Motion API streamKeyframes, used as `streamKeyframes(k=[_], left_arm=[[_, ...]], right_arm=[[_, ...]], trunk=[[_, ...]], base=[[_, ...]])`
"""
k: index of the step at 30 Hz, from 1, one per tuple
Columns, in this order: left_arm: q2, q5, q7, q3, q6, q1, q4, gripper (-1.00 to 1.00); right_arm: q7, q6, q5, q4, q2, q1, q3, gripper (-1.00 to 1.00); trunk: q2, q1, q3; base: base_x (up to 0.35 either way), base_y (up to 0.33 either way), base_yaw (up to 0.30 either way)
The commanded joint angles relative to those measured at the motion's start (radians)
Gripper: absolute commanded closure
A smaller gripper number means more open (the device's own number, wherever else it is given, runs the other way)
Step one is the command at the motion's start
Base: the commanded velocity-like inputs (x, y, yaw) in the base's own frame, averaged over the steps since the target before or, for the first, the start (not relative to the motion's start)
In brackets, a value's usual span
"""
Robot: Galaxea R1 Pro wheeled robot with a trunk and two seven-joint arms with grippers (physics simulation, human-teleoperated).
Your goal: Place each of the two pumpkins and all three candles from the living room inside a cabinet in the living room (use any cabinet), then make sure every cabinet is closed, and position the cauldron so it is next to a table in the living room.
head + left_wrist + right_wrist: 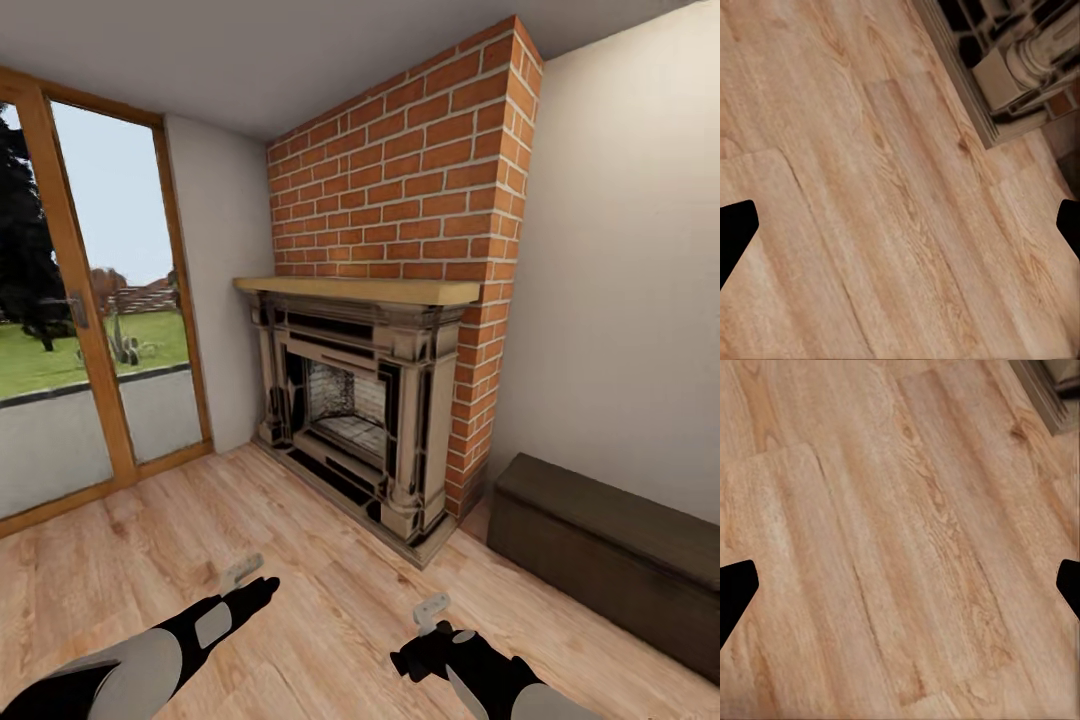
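Nearest the head camera: left gripper (243, 572) and right gripper (432, 612), both held low over the wood floor (330, 610), in front of the fireplace (360, 415). Each wrist view shows its fingertips (736, 229) (736, 589) at opposite frame edges, spread wide, nothing between them, plank floor beneath. Left wrist view also catches the fireplace's column base (1020, 71); right wrist view gets just a corner of its plinth (1050, 394). Head view alone shows the brick chimney (420, 170), the wooden mantel shelf (360, 289), a glazed door (90, 330) left of the fireplace, and the cabinet (610, 560) right of it against the wall, shut. No legible writing.
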Motion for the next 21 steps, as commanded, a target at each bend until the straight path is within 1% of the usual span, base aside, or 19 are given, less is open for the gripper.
streamKeyframes(k=[1, 15, 21], left_arm=[[0.000, 0.004, -0.005, 0.008, 0.003, -0.001, 0.002, -1.00], [0.000, 0.005, -0.005, 0.008, 0.003, -0.001, 0.002, -1.00], [0.000, 0.005, -0.005, 0.008, 0.003, -0.001, 0.002, -1.00]], right_arm=[[0.001, 0.005, -0.008, -0.001, 0.000, -0.001, 0.006, -1.00], [0.000, 0.004, -0.008, -0.001, 0.001, -0.001, 0.006, -1.00], [-0.001, 0.005, -0.008, -0.001, 0.001, -0.001, 0.006, -1.00]], trunk=[[-0.001, 0.000, -0.001], [-0.001, 0.000, -0.001], [-0.001, 0.000, -0.001]], base=[[0.140, 0.058, -0.297], [0.008, 0.003, -0.296], [0.000, 0.000, -0.120]])
